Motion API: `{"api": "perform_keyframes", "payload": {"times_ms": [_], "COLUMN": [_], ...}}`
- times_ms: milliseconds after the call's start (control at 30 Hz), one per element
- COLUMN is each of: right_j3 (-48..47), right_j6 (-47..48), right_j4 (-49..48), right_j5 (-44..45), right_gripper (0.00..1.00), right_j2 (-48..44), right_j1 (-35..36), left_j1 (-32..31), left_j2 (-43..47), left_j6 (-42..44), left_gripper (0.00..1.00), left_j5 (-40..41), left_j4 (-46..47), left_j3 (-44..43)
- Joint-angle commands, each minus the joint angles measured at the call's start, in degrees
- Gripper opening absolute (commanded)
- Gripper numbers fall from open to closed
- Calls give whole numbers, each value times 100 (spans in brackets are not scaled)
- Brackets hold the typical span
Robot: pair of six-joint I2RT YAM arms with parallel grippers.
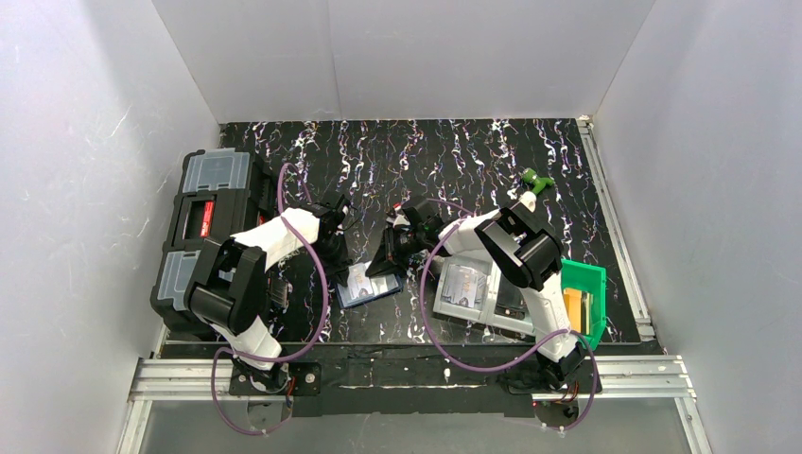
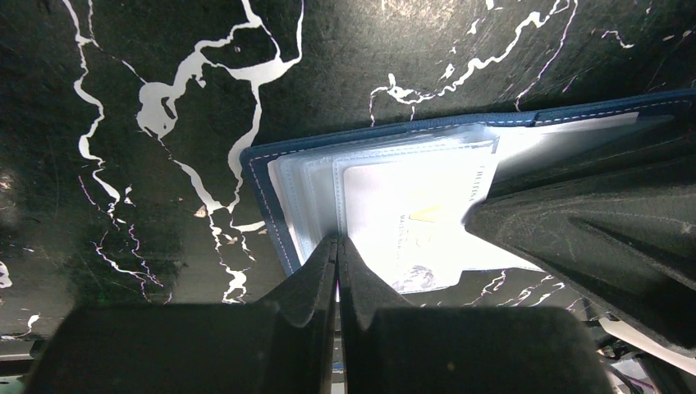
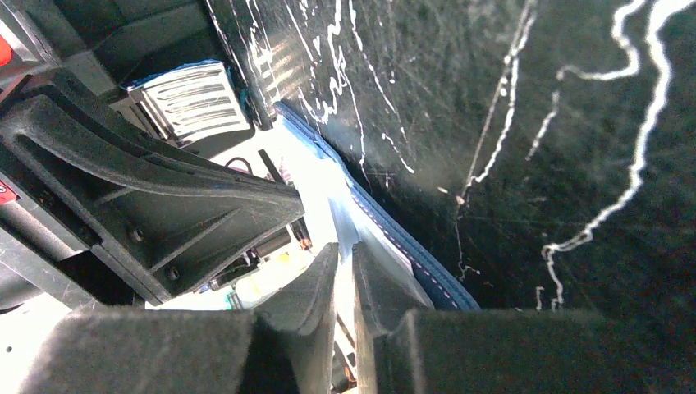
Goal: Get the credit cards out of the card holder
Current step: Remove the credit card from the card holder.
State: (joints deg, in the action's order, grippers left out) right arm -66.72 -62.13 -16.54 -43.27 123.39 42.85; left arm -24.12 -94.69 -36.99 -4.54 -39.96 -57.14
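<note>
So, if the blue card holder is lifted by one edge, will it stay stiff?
Probably not: the card holder lies open and its clear sleeves fan loosely, so it would likely sag. Flat and thin, it should slide, not tip. The glossy sleeves may slip.

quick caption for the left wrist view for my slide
Shut left gripper at the edge of the open card holder, a white card showing in its clear sleeves, on a black marbled table.
</note>
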Motion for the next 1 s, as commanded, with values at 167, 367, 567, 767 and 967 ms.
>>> {"api": "perform_keyframes", "payload": {"times_ms": [167,367,567,767,967], "right_j3": [-270,-313,-378,-457,-454], "right_j6": [374,461,581,642,667], "right_j4": [347,418,515,554,584], "right_j5": [55,40,46,7,11], "right_gripper": [17,14,18,18,13], "right_j2": [-16,-51,-111,-84,-74], "right_j1": [77,95,137,190,192], "left_j1": [-6,-6,-5,-6,-6], "left_j2": [-593,-653,-717,-795,-859], "left_j6": [134,148,153,151,146], "left_gripper": [0,0,0,0,0], "left_j5": [594,608,614,615,634], "left_j4": [147,121,102,103,103], "left_j3": [364,354,335,322,317]}}
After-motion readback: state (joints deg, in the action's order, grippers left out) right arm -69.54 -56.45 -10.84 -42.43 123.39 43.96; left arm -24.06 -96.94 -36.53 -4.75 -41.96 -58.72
